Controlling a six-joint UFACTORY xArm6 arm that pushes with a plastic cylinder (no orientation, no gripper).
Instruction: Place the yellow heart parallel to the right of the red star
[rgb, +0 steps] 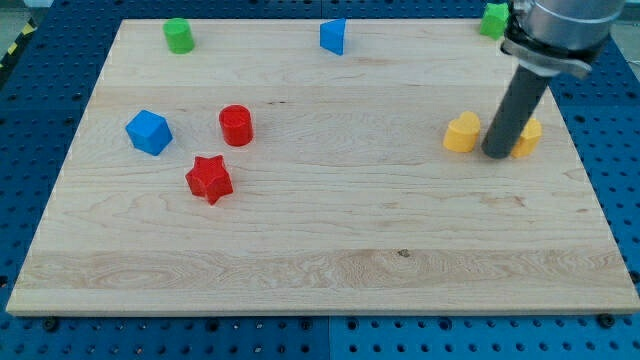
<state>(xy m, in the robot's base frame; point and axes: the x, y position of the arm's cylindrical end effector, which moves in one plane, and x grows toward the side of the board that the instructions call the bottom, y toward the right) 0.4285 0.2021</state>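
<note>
Pale wooden surface (330, 250), lying on a blue perforated base (30, 340). At the view's left, a blue block (148, 132), faceted, exact shape hard to tell. Above it, near the view's top edge, a green block (178, 35), roughly cylindrical. Just right of the blue block, a red cylinder (236, 125); below and slightly left of that, apart from it, the red star (208, 179). Near the top edge around the middle, a second blue block (333, 36), wedge-like, shape not sure. Wide stretch of bare wood follows. Over on the view's right, at about the height of the red cylinder, a yellow block (462, 132) that reads as the yellow heart, well apart from the red star. Immediately right of it, my tip (496, 155), the lower end of the dark rod, set down on the wood between two yellow pieces. The rod has no jaws, so nothing is clenched or released; it only pushes. Whether the tip touches the heart cannot be told. Behind the rod on its right, another yellow block (530, 135), partly hidden, shape unclear. At the top right corner, a second green block (492, 19), partly covered by the arm's grey housing (560, 25).
</note>
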